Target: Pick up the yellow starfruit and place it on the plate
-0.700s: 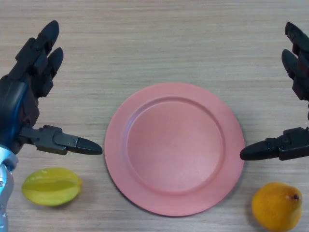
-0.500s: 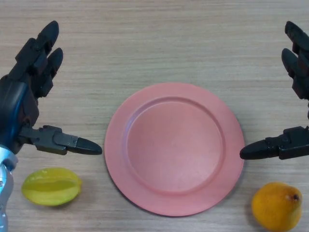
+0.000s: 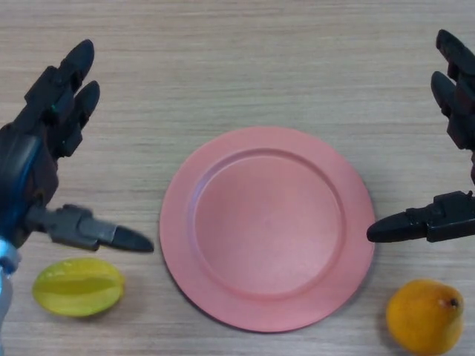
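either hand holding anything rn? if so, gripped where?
Nothing is held. The left hand is open above the yellow starfruit, apart from it; the right hand is open beside the plate.

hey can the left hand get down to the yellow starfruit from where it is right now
Probably yes. The left hand is open, its thumb right above the yellow starfruit, which lies bare on the table left of the pink plate. Nothing sits between them.

Left hand (fingers spread) above starfruit, beside plate.
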Robot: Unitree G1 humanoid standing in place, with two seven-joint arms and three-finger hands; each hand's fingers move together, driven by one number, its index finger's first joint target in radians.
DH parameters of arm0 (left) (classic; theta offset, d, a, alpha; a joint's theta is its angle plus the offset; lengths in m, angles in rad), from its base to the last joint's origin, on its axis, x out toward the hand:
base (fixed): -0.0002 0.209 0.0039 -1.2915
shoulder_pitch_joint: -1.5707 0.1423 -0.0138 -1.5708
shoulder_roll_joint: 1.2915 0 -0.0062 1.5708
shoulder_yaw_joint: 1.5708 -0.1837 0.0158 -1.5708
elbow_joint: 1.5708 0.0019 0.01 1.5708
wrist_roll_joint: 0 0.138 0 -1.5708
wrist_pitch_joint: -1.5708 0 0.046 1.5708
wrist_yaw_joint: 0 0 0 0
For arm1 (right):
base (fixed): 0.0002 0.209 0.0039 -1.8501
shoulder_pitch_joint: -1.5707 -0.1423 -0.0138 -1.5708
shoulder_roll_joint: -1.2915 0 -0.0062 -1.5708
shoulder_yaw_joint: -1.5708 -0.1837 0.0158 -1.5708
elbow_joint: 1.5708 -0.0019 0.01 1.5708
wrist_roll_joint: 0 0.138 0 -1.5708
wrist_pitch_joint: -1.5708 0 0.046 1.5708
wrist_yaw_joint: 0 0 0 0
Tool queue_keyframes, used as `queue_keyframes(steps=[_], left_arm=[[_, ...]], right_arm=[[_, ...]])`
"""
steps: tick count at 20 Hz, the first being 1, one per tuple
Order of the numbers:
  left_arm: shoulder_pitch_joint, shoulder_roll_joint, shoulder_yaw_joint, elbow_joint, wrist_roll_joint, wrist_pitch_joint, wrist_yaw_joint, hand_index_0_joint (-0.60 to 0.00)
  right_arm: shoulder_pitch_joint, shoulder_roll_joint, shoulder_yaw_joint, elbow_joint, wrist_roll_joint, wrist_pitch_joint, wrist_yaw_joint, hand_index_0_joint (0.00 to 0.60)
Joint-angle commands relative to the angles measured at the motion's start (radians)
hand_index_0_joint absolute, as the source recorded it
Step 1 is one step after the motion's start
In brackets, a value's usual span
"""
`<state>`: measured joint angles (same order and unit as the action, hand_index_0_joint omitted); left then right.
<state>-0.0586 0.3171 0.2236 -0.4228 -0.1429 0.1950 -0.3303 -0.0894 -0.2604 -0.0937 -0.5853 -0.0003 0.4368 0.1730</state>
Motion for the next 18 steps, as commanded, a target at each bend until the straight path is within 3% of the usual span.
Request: queue_keyframes(steps=[1, 4, 7, 9, 18], left_arm=[[0.038, 0.040, 0.119, -0.088, -0.010, -0.083, -0.069, 0.000], [0.114, 0.025, 0.186, -0.122, -0.012, -0.091, -0.185, 0.000], [0.158, -0.007, 0.256, -0.073, 0.022, -0.277, -0.214, 0.000], [0.185, -0.002, 0.292, -0.047, 0.030, -0.305, -0.268, 0.000], [0.204, 0.017, 0.318, 0.173, 0.142, -0.616, -0.315, 0.000]], right_arm=[[-0.042, -0.019, -0.021, -0.038, 0.036, -0.151, -0.029, 0.000], [-0.054, -0.017, 0.006, -0.019, 0.008, -0.148, -0.014, 0.000], [-0.060, 0.004, 0.039, 0.008, 0.008, -0.161, -0.014, 0.000], [-0.077, 0.012, 0.057, 0.018, 0.026, -0.141, -0.016, 0.000], [-0.073, 0.018, 0.070, 0.032, 0.026, -0.143, 0.006, 0.000]])
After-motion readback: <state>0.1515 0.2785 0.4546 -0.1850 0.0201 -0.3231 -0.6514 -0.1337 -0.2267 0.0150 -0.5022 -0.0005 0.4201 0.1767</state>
